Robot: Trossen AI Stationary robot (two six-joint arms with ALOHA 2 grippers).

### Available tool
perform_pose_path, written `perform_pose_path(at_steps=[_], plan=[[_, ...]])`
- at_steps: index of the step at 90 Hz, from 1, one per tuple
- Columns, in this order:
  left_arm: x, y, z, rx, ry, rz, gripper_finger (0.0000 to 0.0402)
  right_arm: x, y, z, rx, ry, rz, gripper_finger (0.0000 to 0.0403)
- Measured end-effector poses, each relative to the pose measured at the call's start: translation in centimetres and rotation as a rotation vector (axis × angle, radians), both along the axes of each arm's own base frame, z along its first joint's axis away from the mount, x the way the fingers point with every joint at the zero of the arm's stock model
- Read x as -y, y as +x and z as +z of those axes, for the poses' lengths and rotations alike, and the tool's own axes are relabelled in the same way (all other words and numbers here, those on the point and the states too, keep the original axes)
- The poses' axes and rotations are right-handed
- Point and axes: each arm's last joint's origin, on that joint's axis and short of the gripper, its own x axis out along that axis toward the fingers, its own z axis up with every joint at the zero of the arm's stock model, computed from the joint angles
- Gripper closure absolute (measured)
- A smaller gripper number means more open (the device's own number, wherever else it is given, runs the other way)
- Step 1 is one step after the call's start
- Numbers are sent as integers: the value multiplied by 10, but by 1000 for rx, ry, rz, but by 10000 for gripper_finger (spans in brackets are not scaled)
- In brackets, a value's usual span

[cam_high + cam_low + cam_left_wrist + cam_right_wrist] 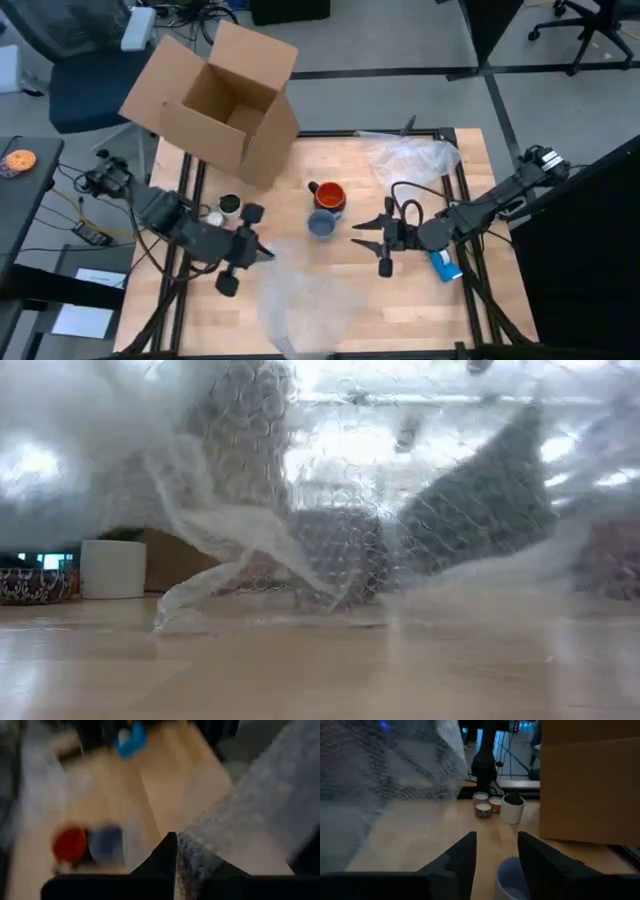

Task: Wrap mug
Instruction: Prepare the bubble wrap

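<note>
The orange-red mug (329, 194) stands upright on the middle of the wooden table, with a blue-grey mug (321, 225) just in front of it. In the left wrist view the mug (69, 844) is a red blur. A clear bubble wrap sheet (300, 300) lies near the table's front edge. Its left part is raised by my left gripper (265, 251), which is shut on it. My right gripper (365, 236) hovers open just right of the blue-grey mug (512, 881) and touches nothing. My left gripper pinches the bubble wrap between its two fingers at the sheet's left edge (192, 852), coming level from the table's left. That part is lifted, and the sheet (330, 540) rises like a curtain. The rest (305, 320) lies slack on the table.
An open cardboard box (215, 100) stands tilted at the far left. Small cups (228, 205) sit beside it, and a white cup (511, 809) among them. More clear plastic (415, 155) lies at the back right. A blue object (445, 265) lies under my right arm.
</note>
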Motion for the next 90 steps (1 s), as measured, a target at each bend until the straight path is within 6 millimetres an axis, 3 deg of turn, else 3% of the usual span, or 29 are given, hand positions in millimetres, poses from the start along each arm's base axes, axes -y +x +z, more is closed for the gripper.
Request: perform_pose_path(at_steps=[13,28,55,73,90], plan=[[-1,-12,-35,-225,-23,177,402,3,16,-12,-12,0,-14,286],[-1,-22,-76,-401,-46,350,402,6,38,-27,-7,10,124,289],[-8,-36,-135,-554,23,525,402,20,78,-71,-53,104,378,303],[-13,-42,-155,-598,69,567,402,21,100,-90,-86,168,501,326],[-13,-41,-152,-575,70,578,402,16,112,-95,-104,198,604,349]])
